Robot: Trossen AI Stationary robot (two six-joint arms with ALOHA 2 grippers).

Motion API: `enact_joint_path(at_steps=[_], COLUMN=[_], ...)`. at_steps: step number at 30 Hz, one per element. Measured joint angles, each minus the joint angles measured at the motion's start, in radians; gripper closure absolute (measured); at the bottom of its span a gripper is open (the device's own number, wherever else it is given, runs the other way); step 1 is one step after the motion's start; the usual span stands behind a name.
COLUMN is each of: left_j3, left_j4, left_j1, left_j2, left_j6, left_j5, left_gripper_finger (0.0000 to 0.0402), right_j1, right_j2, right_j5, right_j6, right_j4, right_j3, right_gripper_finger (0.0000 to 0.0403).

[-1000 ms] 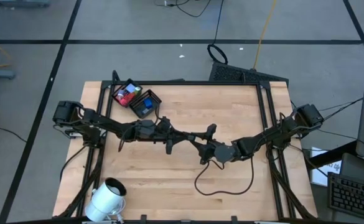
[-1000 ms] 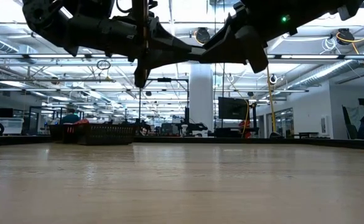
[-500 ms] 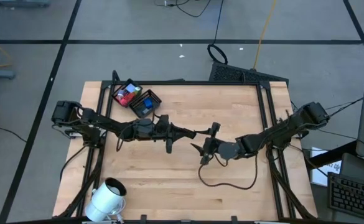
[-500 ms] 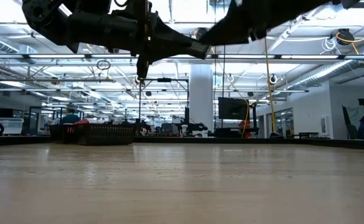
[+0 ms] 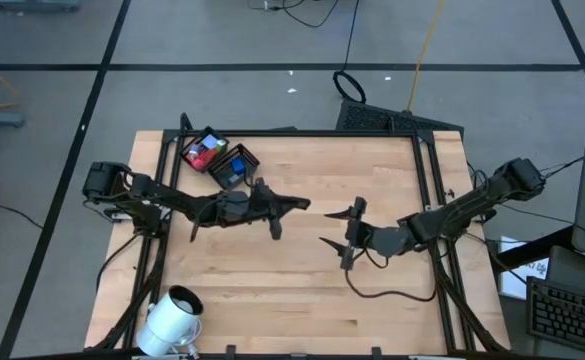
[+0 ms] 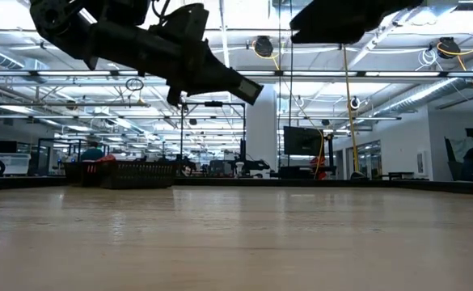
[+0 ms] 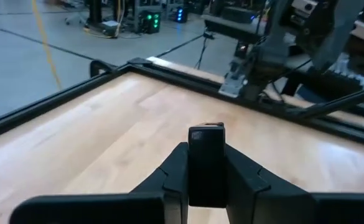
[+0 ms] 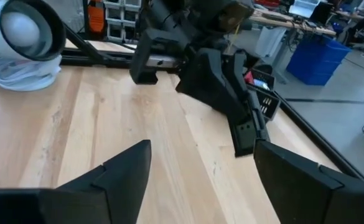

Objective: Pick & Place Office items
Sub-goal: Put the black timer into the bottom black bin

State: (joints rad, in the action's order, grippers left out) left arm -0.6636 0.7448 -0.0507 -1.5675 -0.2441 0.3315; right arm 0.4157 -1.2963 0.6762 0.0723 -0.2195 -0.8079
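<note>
My left gripper [image 5: 302, 204] hangs over the middle of the table, pointing toward the right edge, shut on a small dark flat rectangular office item [image 7: 206, 134]. A short way to its right, my right gripper [image 5: 340, 228] faces it. Its fingers stand wide open with nothing between them [image 8: 200, 162]. The black compartmented tray [image 5: 234, 168] rests on the table at the far left with red [image 5: 202, 150] and blue [image 5: 238, 160] items in it. The tray also shows behind the left arm in the right wrist view [image 8: 266, 99]. My left gripper pinches the dark item between its two fingers [image 7: 175, 168]. The item's free end [image 7: 206, 129] sticks out past the fingertips. The fingers lie nearly level, pointing toward the table's right side. The item is lifted clear, well above the wooden top.
A large white cylinder [image 5: 172, 315] lies at the near left corner, also seen in the right wrist view [image 8: 23, 37]. A black cable [image 5: 382, 295] hangs in a loop from the right arm, above the table. A black frame [image 5: 427, 180] rims the table. Bare wood [image 6: 236, 234] lies beneath both grippers.
My right gripper, which met my left gripper over the table's middle, has drawn back toward the right edge and risen, rolling as it went. My left gripper has stayed in place and swung its fingers toward the far side, tipping them slightly down, keeping the dark item.
</note>
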Motion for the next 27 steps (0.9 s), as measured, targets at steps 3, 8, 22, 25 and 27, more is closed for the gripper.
enact_joint_path(at_steps=[3,8,22,25,27], left_j3=[0.0,0.001,0.37,0.422,0.439], left_j4=[-0.061,-0.264,-0.324,-0.29,-0.286], left_j1=[0.018,0.042,0.143,0.202,0.234], left_j2=[0.032,0.182,0.524,0.523,0.522], left_j6=[-0.001,0.01,-0.103,-0.147,-0.175], left_j5=[0.002,-0.006,0.482,0.472,0.472], left_gripper_finger=[0.0335,0.0344,0.0343,0.0343,0.0337], right_j1=[-0.002,-0.001,-0.002,-0.002,-0.003], right_j2=[0.005,0.005,0.005,0.005,0.005], right_j5=[0.001,0.001,0.002,0.002,0.003], right_j6=[0.024,0.049,0.099,0.098,0.096], right_j4=[0.004,0.0,0.0,-0.007,-0.016], right_j3=[0.018,0.034,0.041,0.041,0.041], right_gripper_finger=[0.0132,0.0132,0.0133,0.0133,0.0133])
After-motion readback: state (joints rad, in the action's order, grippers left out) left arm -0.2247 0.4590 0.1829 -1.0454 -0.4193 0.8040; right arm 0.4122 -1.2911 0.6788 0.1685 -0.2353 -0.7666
